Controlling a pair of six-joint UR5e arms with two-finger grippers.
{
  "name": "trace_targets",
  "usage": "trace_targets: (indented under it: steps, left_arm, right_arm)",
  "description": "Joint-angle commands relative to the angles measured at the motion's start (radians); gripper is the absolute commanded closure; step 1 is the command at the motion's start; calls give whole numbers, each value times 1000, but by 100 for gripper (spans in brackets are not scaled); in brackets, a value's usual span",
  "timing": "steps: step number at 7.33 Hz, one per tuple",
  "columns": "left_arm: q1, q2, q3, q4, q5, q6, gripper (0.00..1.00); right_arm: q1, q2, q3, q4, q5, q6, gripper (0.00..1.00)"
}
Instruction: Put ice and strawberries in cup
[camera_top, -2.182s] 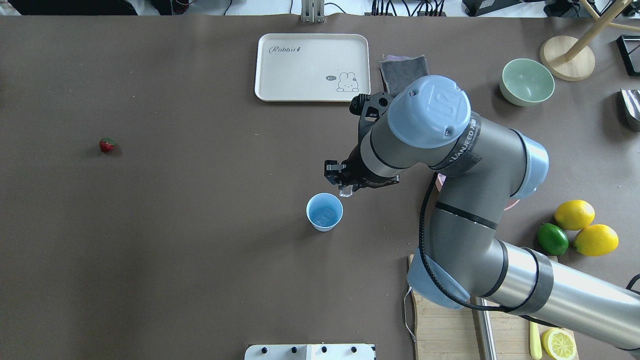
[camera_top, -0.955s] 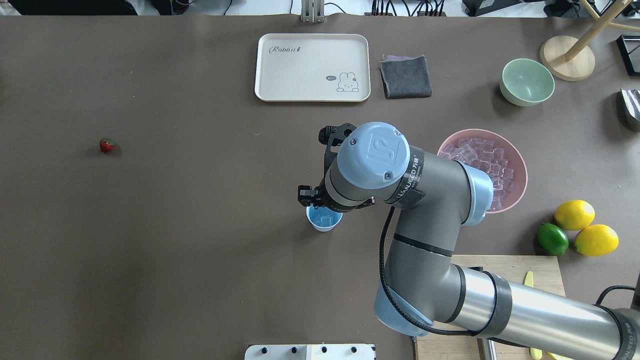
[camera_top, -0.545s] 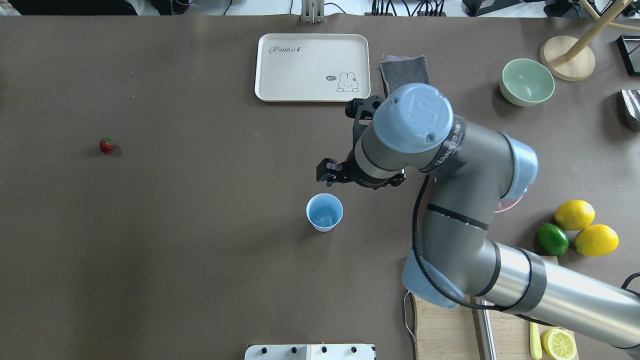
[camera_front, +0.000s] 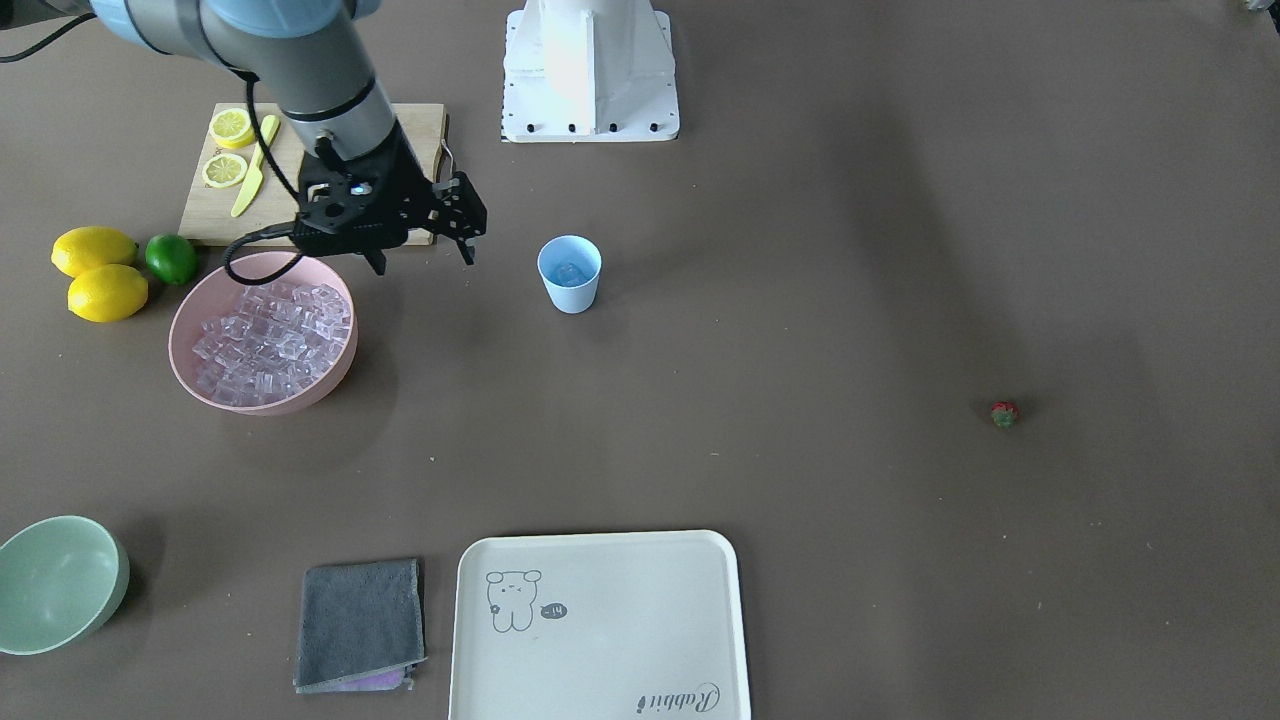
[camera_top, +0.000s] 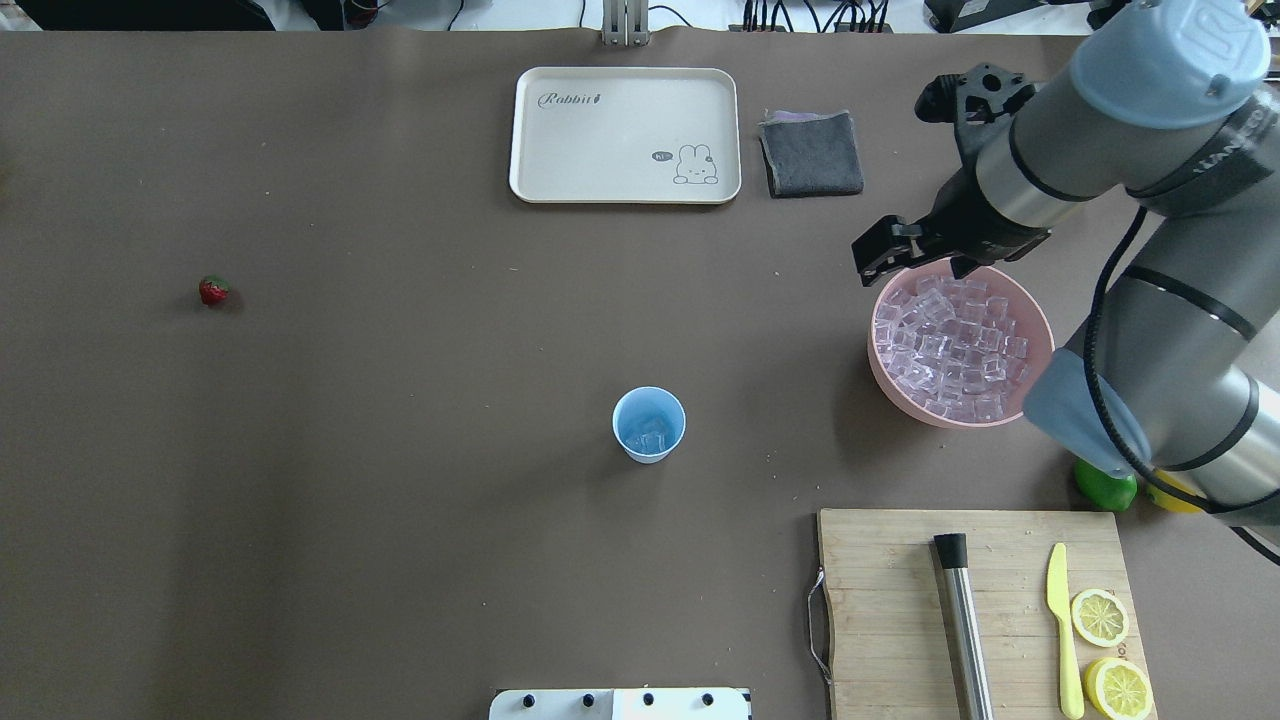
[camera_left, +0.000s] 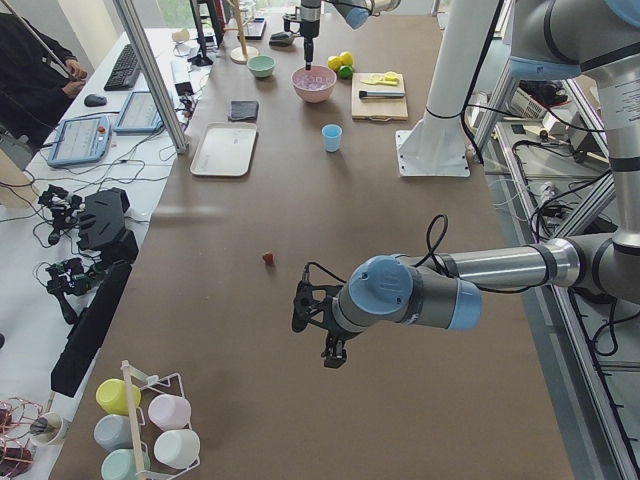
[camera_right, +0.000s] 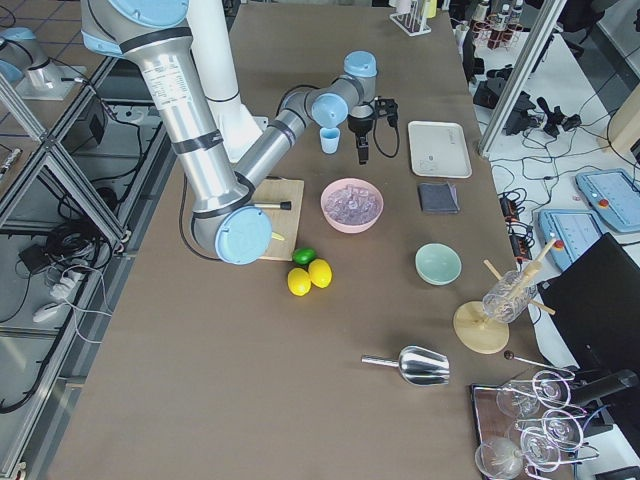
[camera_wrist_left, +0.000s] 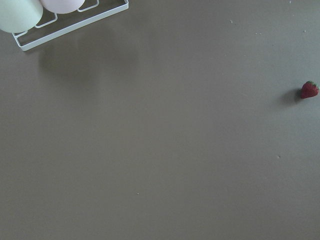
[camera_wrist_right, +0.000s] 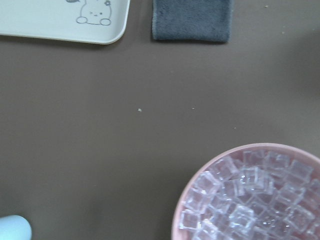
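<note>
The right arm bends at the elbow and points the right pincer (camera_top: 910, 262) down over the rim of the pink bowl (camera_top: 905, 400) of ice (camera_top: 950, 345), fingers spread wide and empty. The cup (camera_top: 649, 425), with some ice in it, stands well off to this pincer's left, and the strawberry (camera_top: 213, 291) lies far beyond. The left pincer (camera_left: 332, 352) hangs near the strawberry; I cannot tell if it is open.

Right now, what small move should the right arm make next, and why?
Probably ease the right gripper over the pink bowl and lower onto the ice: its jaws are open and empty by the rim, and the cup holds little.
</note>
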Motion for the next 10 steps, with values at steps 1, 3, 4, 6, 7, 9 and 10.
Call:
trace_targets:
  steps: [1,3,4,6,7,9,10]
  left_arm:
    - [125,-145,-4,-2,12,-114,3]
    - [264,-227,2,-48,97,-120,7]
    - [358,-291,33,-53,175,-181,7]
    - [500,-378,76,-96,225,-299,3]
    - [565,-411,123,-175,274,-391,2]
    - [642,-483,282,-367,294,-483,2]
    - [651,-510,359,-437,294,-480,3]
  right_arm:
    - [130,-152,-2,6,53,-271,0]
    - [255,-244,-6,8,109,-472,0]
    - [320,-280,-6,6,151,-553,0]
    - [414,-361,-6,8,169,-724,0]
    - [433,-378,-10,9,177,-749,0]
    - [453,-389,-11,9,176,-781,0]
    - [456,-393,-10,9,176,-781,0]
